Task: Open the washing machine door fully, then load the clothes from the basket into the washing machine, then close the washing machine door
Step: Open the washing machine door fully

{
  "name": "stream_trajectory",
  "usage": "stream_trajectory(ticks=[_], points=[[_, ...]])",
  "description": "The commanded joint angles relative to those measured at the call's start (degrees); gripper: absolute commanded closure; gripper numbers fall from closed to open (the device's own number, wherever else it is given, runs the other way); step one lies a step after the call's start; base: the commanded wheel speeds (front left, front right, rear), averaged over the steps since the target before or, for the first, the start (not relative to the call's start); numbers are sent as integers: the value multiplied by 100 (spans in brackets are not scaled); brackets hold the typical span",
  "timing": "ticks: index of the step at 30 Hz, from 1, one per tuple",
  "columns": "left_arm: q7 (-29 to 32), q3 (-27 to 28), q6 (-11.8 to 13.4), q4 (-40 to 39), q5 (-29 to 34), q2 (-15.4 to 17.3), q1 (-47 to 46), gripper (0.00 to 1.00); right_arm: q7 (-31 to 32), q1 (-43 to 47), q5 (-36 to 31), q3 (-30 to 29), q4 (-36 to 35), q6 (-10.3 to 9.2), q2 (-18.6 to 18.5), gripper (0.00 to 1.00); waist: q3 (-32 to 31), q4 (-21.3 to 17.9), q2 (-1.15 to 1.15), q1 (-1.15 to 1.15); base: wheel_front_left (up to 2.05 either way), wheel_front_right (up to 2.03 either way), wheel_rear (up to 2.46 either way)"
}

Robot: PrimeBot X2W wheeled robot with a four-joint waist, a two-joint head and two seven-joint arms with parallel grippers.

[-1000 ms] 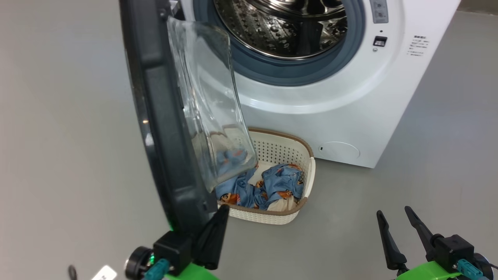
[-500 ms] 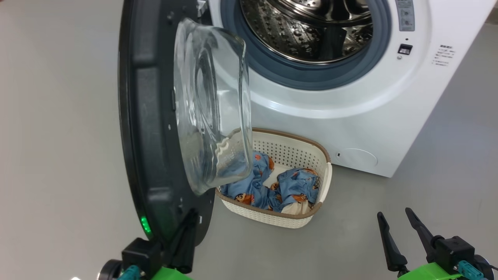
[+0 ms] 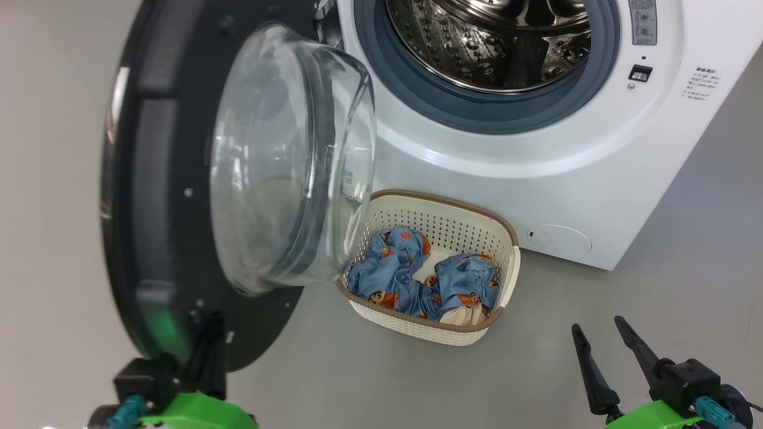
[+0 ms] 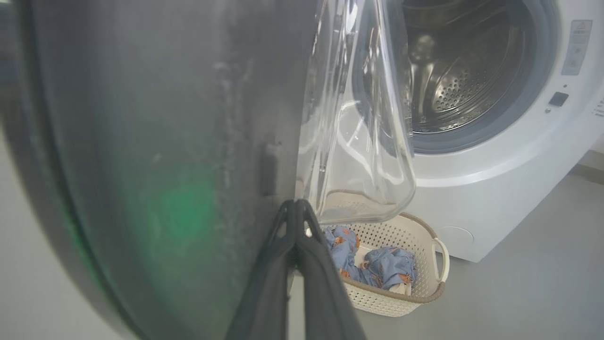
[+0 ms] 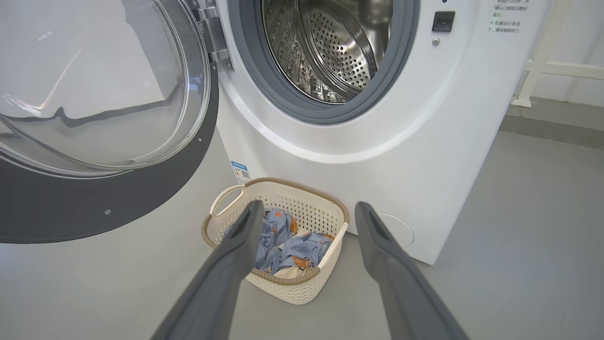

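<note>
You were on step one — the left gripper (image 4: 296, 204), fingers pressed together, lay against the lower edge of the door (image 3: 149, 179), which stood wide. The right gripper (image 3: 596, 325) hung spread. Next, I'd judge — reach for the clothes (image 3: 417, 280) in the basket (image 3: 471, 214) before the washing machine (image 3: 536, 179).

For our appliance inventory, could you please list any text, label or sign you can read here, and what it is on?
Blue sticker on the washing machine: too small to read.
Chinese print on its upper right front: too blurred to quote.
Grey label by the drum opening: too small.
No brand or number legible.
</note>
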Motion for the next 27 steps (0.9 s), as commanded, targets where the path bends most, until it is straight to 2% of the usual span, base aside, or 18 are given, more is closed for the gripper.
stream_trajectory(ticks=[1,11,14,27], points=[[-79,350,91,-33,-61,214,-269,100,-70,-230,39,136,-141,8,-107,0,24,-9,0,0,0,0,0],[-406,1101,141,617,-340,359,-546,100,-67,-340,15,189,-146,8,-265,0,230,-18,0,0,0,0,0],[-482,1472,170,809,-442,363,-621,100,-12,-467,10,237,-156,8,-331,0,305,-50,0,0,0,0,0],[-522,2239,-241,1684,-292,628,-1170,100,166,-669,97,330,-266,8,-451,0,499,-207,0,0,0,0,0]])
